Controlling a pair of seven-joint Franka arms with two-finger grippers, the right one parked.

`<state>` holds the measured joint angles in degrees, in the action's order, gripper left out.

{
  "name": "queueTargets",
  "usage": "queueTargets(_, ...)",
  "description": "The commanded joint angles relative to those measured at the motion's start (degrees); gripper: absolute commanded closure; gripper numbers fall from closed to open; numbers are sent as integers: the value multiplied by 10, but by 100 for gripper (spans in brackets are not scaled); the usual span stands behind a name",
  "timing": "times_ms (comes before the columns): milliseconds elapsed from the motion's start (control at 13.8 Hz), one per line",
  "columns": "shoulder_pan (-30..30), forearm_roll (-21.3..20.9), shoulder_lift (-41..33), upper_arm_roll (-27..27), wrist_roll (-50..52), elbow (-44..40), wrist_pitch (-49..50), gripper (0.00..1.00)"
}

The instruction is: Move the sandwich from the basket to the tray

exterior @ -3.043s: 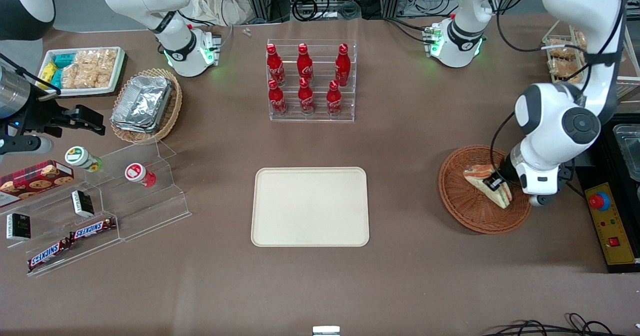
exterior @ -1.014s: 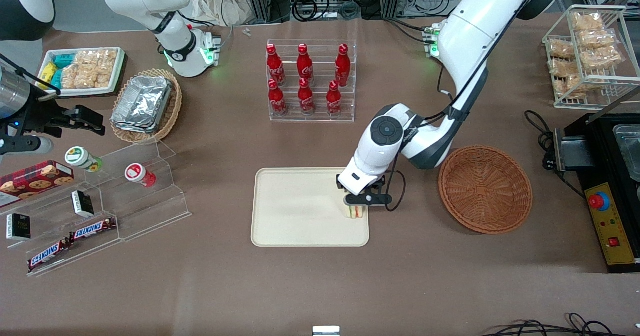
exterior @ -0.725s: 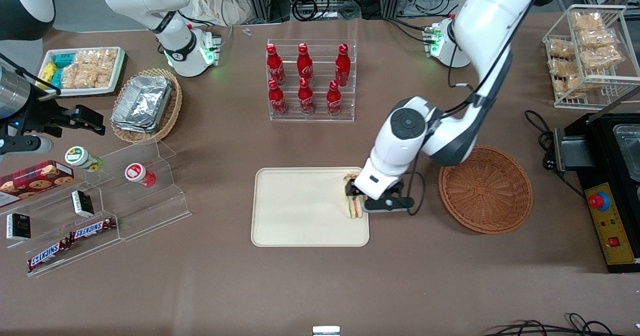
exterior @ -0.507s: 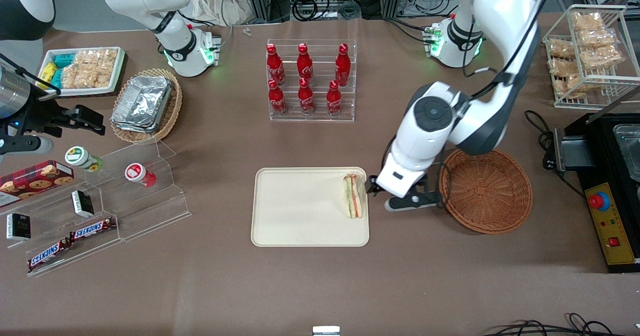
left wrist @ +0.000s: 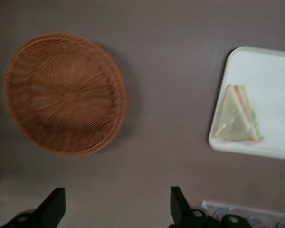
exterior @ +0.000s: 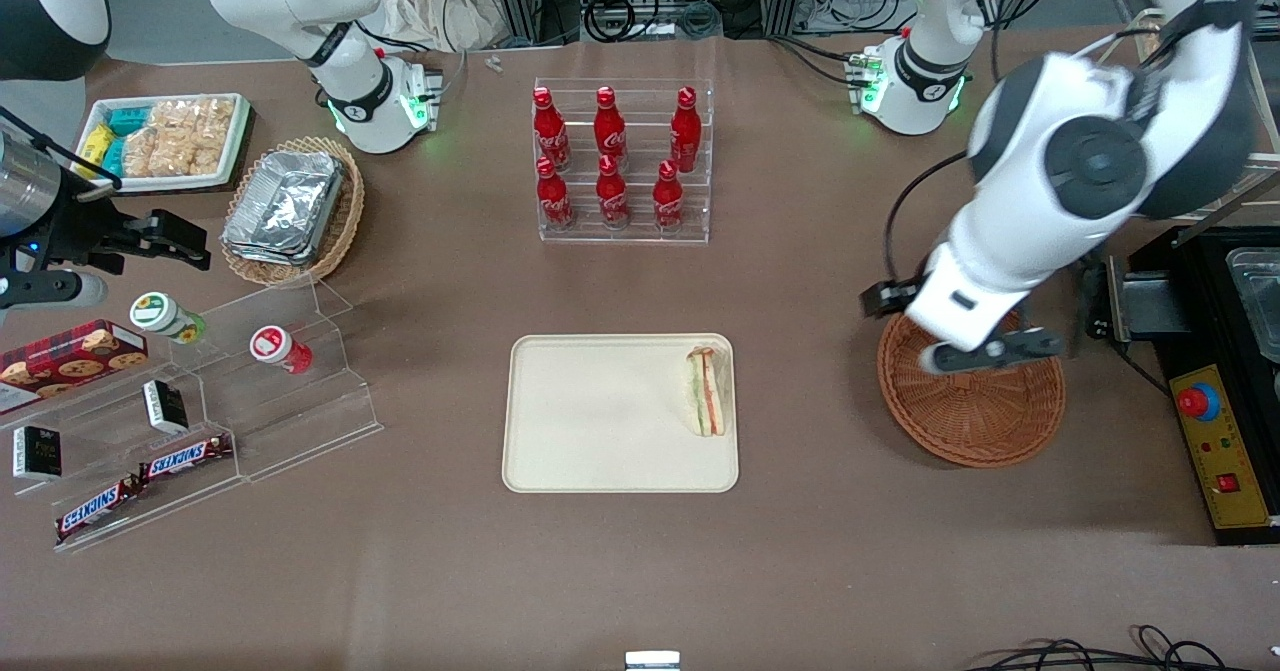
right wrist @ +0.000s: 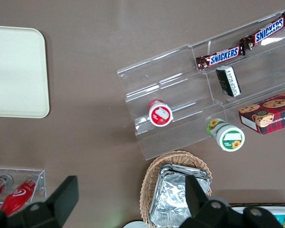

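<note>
The sandwich (exterior: 706, 391) lies on the cream tray (exterior: 600, 421), at the tray's edge nearest the basket; it also shows in the left wrist view (left wrist: 240, 116) on the tray (left wrist: 270, 76). The reddish-brown wicker basket (exterior: 975, 416) is empty and also shows in the left wrist view (left wrist: 64, 92). My left gripper (exterior: 935, 331) hangs high above the basket's rim, open and empty, well apart from the sandwich. In the left wrist view the gripper (left wrist: 116, 209) has its two fingers spread wide with bare table between them.
A clear rack of red cola bottles (exterior: 620, 161) stands farther from the front camera than the tray. A black control box (exterior: 1215, 441) sits at the working arm's end. A clear stepped stand with snacks (exterior: 200, 411) and a tan basket of foil containers (exterior: 290, 211) lie toward the parked arm's end.
My gripper carried the sandwich from the basket to the tray, let go of it there, and has since risen and swung back over the basket. The sandwich stays on the tray.
</note>
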<state>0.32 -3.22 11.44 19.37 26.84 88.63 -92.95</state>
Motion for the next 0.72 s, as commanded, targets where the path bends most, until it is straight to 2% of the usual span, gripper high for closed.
queueTargets(0,48,38,-15,5,-46,-44,94,1)
queueTargets(362,79,39,-72,0,-52,-39,140,1)
queueTargets(652,80,33,-74,0,-57,-48,142,1)
